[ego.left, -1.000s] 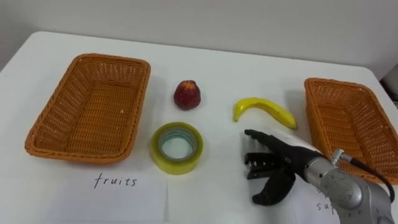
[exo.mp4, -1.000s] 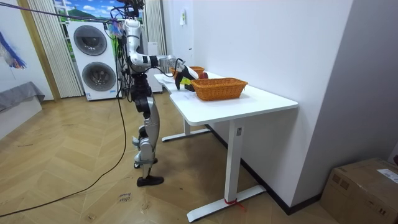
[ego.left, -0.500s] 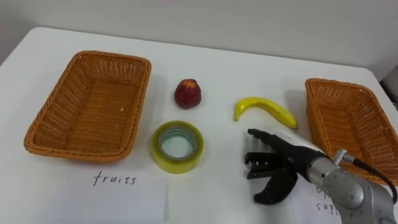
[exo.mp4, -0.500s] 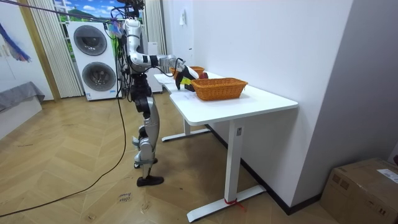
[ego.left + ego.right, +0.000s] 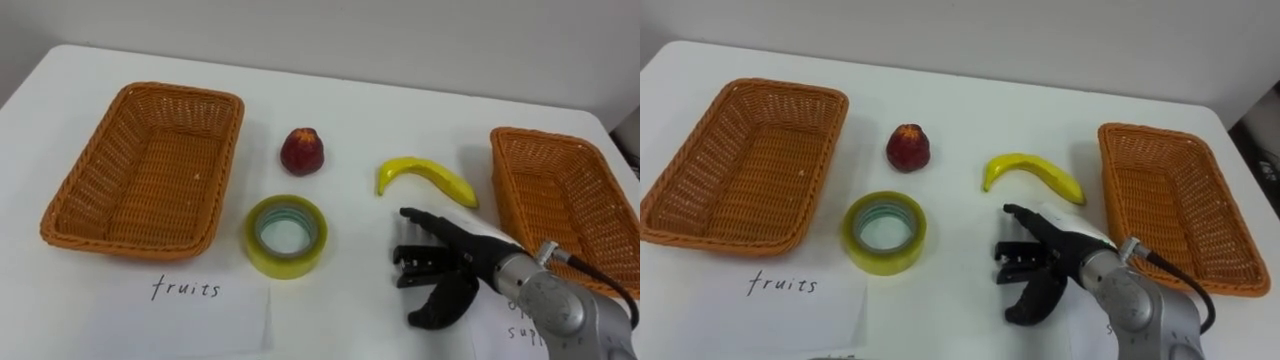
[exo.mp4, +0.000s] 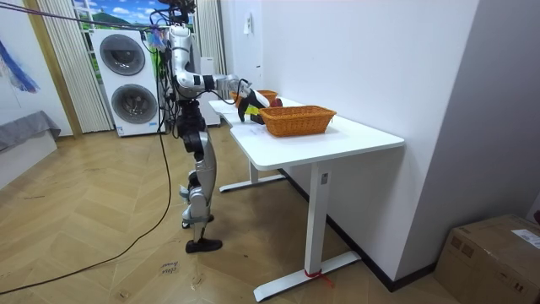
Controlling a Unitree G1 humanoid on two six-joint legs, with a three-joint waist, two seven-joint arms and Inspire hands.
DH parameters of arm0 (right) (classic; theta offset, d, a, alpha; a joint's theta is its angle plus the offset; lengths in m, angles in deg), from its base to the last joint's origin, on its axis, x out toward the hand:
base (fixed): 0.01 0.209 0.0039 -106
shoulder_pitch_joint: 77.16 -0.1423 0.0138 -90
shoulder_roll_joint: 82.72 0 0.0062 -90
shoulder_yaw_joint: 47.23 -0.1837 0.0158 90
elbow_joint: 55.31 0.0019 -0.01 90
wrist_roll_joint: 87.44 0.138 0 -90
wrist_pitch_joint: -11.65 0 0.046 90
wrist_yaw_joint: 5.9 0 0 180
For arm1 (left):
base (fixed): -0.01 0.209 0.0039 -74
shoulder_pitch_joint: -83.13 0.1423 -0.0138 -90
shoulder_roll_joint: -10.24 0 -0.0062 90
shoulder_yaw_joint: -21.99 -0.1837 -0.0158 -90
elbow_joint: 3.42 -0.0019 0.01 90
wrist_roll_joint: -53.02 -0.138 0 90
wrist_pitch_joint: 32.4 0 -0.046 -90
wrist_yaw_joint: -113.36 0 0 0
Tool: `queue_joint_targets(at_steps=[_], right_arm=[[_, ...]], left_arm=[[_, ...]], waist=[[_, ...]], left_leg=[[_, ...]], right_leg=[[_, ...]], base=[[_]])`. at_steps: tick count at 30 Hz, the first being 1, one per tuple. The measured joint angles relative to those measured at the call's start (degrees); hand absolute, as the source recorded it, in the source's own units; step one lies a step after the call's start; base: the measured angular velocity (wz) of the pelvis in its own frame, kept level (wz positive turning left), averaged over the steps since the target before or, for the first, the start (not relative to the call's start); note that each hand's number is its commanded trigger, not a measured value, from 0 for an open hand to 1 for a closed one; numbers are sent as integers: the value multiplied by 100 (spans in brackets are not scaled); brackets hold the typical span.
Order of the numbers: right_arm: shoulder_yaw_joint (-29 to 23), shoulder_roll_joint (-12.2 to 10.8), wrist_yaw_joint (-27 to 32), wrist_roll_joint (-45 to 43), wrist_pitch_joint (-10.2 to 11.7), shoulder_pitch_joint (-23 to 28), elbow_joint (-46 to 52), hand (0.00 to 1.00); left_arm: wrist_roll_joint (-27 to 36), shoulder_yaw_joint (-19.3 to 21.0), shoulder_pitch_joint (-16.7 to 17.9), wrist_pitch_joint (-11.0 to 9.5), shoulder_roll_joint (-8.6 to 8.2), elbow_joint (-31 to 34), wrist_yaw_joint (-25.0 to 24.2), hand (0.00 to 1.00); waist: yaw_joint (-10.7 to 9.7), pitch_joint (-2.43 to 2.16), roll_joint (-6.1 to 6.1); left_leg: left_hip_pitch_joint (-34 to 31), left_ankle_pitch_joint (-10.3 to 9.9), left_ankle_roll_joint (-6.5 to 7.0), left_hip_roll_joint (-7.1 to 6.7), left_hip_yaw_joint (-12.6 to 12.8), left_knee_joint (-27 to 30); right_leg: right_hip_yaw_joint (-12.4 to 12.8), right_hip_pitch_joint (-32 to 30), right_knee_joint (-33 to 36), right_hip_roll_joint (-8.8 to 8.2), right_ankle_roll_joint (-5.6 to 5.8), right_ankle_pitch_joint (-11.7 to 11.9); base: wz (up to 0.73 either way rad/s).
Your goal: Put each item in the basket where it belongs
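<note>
On the white table lie a yellow banana (image 5: 425, 177), a red apple (image 5: 301, 151) and a yellow roll of tape (image 5: 285, 236). An empty wicker basket (image 5: 140, 170) stands at the left behind a paper marked "fruits" (image 5: 184, 290). A second empty wicker basket (image 5: 562, 205) stands at the right. My right hand (image 5: 447, 265) hovers open just in front of the banana, fingers stretched toward the tape and thumb hanging down, holding nothing. In the room view the robot stands at the table's long front side with that hand (image 6: 245, 100) over the top.
A second paper label (image 5: 505, 325) lies partly hidden under my right forearm. Bare table top spreads between the tape and my right hand. The table's near edge runs just below the labels.
</note>
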Motion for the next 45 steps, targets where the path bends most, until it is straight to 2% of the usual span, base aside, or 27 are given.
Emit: queue_joint_targets(at_steps=[12,14,15,21,28,33,45], right_arm=[[4,0,-20,0,-88,-48,-74,0],[4,0,-31,0,-89,-47,-75,60],[4,0,-38,0,-90,-47,-117,100],[21,1,93,-80,-87,-63,-229,100],[-2,6,542,-265,-85,-497,-885,100],[3,8,709,-323,-78,-516,-943,100],[-4,16,765,-295,-92,-459,-832,100]], left_arm=[[1,-1,117,18,-14,378,31,0],[1,-1,116,18,-14,378,33,0],[2,-1,115,18,-14,370,34,0],[-3,1,136,72,-12,340,36,0],[-18,-1,59,137,-14,171,28,0],[-42,4,10,170,-14,-84,-1,0],[-39,4,-75,217,-18,-84,5,0]], waist=[[1,-14,4],[-1,-17,3],[-1,-17,4],[21,-25,9],[145,-51,58],[150,-50,55],[129,-52,53]], left_leg=[[4,0,0,0,-55,3],[5,0,0,0,-69,2],[20,0,0,0,-77,-1],[82,0,0,1,-109,-13],[113,-1,-1,2,-128,0],[115,-1,-1,2,-135,-6],[132,-1,-1,2,-160,-6]], right_leg=[[-28,9,15,0,-3,2],[-38,12,18,0,-3,2],[-48,26,18,1,-3,2],[-71,103,24,0,-5,5],[-113,165,17,-3,-8,7],[-125,163,13,-5,-8,7],[-145,170,8,0,-8,6]], base=[[0],[0],[3],[1],[3],[0],[0]])
